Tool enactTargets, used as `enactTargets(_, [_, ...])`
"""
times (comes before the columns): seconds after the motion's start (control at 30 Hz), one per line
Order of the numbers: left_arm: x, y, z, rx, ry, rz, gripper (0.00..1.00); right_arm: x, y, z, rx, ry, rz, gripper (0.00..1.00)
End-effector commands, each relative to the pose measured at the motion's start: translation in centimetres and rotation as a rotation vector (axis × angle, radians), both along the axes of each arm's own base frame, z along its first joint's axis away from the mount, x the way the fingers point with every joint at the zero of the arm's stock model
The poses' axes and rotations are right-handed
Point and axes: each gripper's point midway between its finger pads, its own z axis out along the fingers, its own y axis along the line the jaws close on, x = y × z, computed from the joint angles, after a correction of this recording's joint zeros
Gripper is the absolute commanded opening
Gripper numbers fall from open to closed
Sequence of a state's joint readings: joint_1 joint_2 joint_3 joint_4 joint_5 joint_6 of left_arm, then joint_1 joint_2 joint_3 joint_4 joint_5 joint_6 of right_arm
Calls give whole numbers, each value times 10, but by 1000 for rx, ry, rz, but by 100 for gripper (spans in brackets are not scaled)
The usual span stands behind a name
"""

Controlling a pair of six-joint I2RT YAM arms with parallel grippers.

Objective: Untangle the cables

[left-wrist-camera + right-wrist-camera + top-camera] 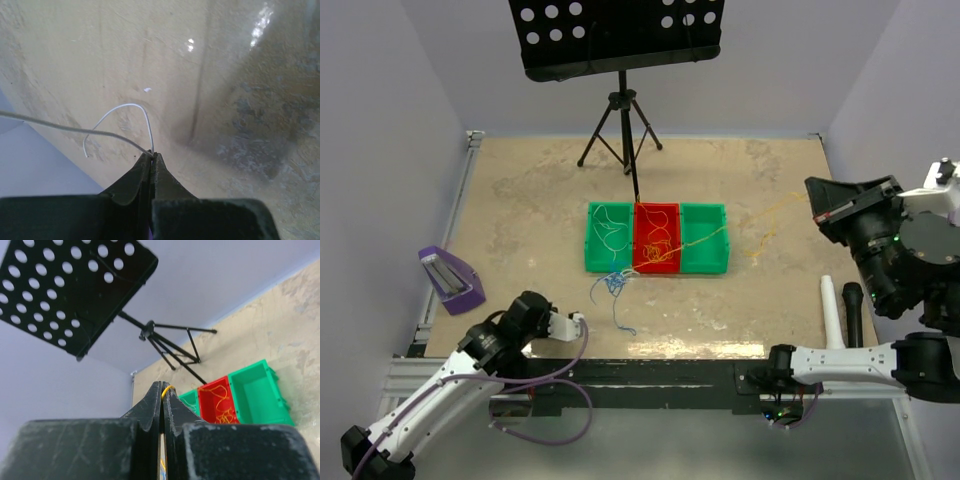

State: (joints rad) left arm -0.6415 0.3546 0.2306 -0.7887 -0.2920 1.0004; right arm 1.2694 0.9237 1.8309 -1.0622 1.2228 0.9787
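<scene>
The cables form a thin blue clump [612, 285] on the table just in front of the bins, with white strands in the left green bin [608, 232] and yellow-orange ones in the red bin [657, 240]. My left gripper [152, 154] is shut on a white cable [122, 106] that loops above its tips and trails off left; this gripper [578, 325] is low at the near left. Raised at the far right, my right gripper [162, 385] is shut on a yellow cable [168, 387]. A yellow strand [760, 222] runs from there to the bins.
Three bins stand in a row mid-table, the right green bin [706, 240] holding little. A music stand [620, 100] stands behind them. A purple holder [450, 280] is at the left edge. A white tube [830, 310] and a black marker [853, 310] lie at the right.
</scene>
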Motion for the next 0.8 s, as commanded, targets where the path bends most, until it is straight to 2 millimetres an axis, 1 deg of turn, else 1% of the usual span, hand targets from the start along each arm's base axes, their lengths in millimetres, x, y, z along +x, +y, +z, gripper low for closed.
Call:
enactTargets(0.0, [-5, 17, -12, 97, 9, 9, 0, -3, -62, 31, -12, -53, -182, 0])
enactTargets(0.17, [-5, 20, -17, 127, 19, -1, 0, -12, -102, 50, 6, -77, -252, 0])
enactTargets(0.2, [-6, 21, -19, 141, 31, -2, 0, -14, -111, 55, 34, -83, -267, 0])
enactTargets(0.3, [-5, 21, -19, 145, 37, 2, 0, -17, -125, 59, 24, -83, -301, 0])
enactTargets(0.37, [-5, 19, -18, 133, 41, 10, 0, -16, -124, 60, -8, -85, -295, 0])
enactTargets(0.47, [-1, 16, -13, 119, 30, 16, 0, -11, -106, 58, -82, -76, -289, 0])
enactTargets(0.53, [0, 15, -12, 117, 23, 16, 0, -9, -102, 58, -113, -58, -312, 0])
enactTargets(0.6, [-2, 18, -15, 132, 33, 18, 0, -10, -108, 64, -113, -49, -335, 0])
enactTargets(0.67, [-4, 20, -19, 146, 44, 15, 0, -15, -124, 63, -132, -3, -388, 0])
enactTargets(0.7, [-5, 21, -20, 151, 48, 16, 0, -20, -134, 60, -101, 34, -409, 0])
enactTargets(0.73, [-6, 22, -20, 151, 47, 20, 0, -25, -145, 56, -175, 66, -386, 0])
enactTargets(0.77, [-6, 22, -21, 154, 46, 17, 0, -28, -155, 56, -117, 46, -359, 0])
